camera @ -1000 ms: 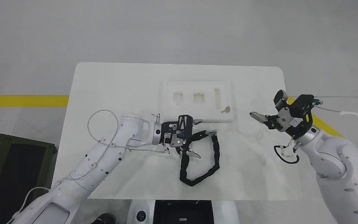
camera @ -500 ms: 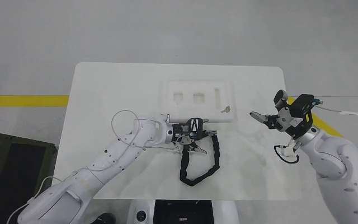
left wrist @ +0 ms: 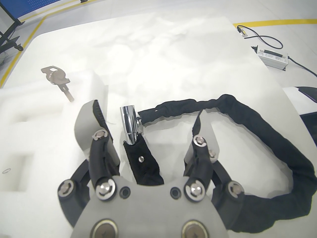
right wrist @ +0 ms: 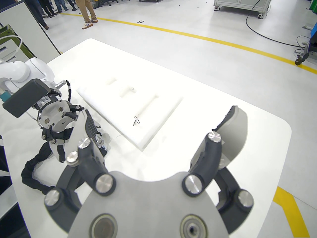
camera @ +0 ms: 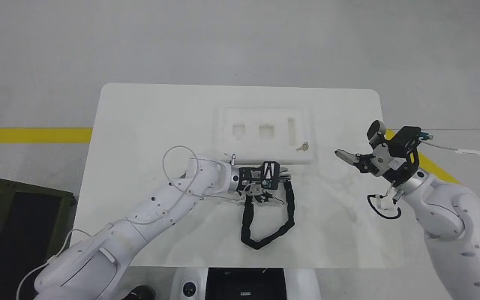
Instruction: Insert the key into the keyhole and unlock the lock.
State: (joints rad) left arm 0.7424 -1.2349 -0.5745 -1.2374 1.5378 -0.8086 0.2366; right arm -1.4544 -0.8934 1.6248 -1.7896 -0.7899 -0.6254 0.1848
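A chain lock in a black fabric sleeve [camera: 267, 226] lies near the table's front middle. Its silver lock cylinder [left wrist: 129, 123] sits at the loop's far end. My left gripper [left wrist: 146, 117] is open and low over the table; the cylinder stands between its fingers, closer to one finger than the other and touching neither. The key [left wrist: 57, 78] lies on the white foam tray [camera: 300, 124], just beyond the cylinder, and appears as well in the top view [camera: 302, 147]. At the table's right side my right gripper [camera: 345, 157] is open and holds nothing, pointing toward the tray.
The foam tray has several shallow recesses [camera: 266, 130]. The chain loop [left wrist: 260, 130] curls beside my left gripper toward the table's front edge. Bare tabletop [camera: 337, 217] lies between the two arms.
My left arm has slid to the right along the table, bringing its open gripper around the lock cylinder. The right arm, the key and the chain have stayed where they were.
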